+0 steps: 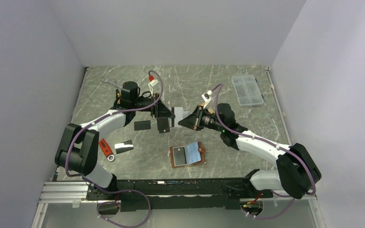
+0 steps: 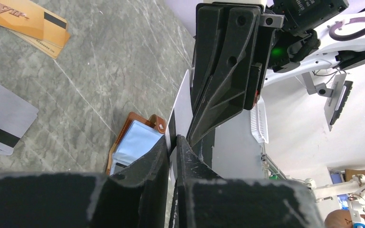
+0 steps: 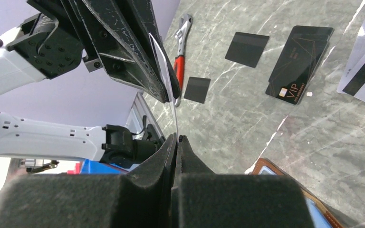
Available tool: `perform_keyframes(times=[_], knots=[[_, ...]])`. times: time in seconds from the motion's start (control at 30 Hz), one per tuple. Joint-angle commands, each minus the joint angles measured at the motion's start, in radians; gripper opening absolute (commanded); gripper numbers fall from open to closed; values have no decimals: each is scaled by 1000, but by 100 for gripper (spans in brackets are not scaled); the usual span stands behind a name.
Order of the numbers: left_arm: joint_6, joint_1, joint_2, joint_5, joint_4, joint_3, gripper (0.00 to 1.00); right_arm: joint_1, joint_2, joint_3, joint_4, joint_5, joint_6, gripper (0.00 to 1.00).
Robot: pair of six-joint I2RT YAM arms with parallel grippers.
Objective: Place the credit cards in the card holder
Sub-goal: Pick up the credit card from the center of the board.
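Observation:
A silver-grey credit card with a black stripe (image 1: 178,114) is held on edge above the table between both grippers. My left gripper (image 1: 168,115) is shut on one end of it, seen in the left wrist view (image 2: 173,140). My right gripper (image 1: 186,118) is shut on the other end, seen in the right wrist view (image 3: 177,137). The tan card holder (image 1: 187,155) lies open, blue-grey inside up, in front of them. Black cards (image 1: 142,125) lie to the left, and other silver cards lie beneath the held one. Orange cards (image 2: 28,23) show in the left wrist view.
A clear plastic compartment box (image 1: 247,90) stands at the back right. A red-handled wrench (image 1: 106,148) lies by the left arm. A black VIP card (image 3: 299,64) and two small black cards (image 3: 247,49) lie on the marbled table.

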State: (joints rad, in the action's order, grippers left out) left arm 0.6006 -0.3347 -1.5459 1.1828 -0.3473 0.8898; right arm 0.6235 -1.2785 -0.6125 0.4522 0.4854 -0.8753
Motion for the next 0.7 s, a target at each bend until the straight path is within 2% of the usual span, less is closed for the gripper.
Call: perform_keyframes(times=[0.0, 0.13, 0.23, 0.37, 0.67], knots=[[61, -17, 30, 98, -98, -7, 13, -4, 8, -28, 105, 5, -34, 4], [117, -9, 34, 119, -154, -22, 8, -33, 3, -25, 165, 34, -70, 18], [161, -5, 31, 130, -204, -32, 7, -55, 1, -14, 213, 43, -99, 22], [201, -6, 20, 142, -248, -37, 4, -75, -10, -11, 294, 53, -143, 22], [233, 6, 27, 138, -279, -44, 3, -75, -59, -19, 382, 123, -197, 13]])
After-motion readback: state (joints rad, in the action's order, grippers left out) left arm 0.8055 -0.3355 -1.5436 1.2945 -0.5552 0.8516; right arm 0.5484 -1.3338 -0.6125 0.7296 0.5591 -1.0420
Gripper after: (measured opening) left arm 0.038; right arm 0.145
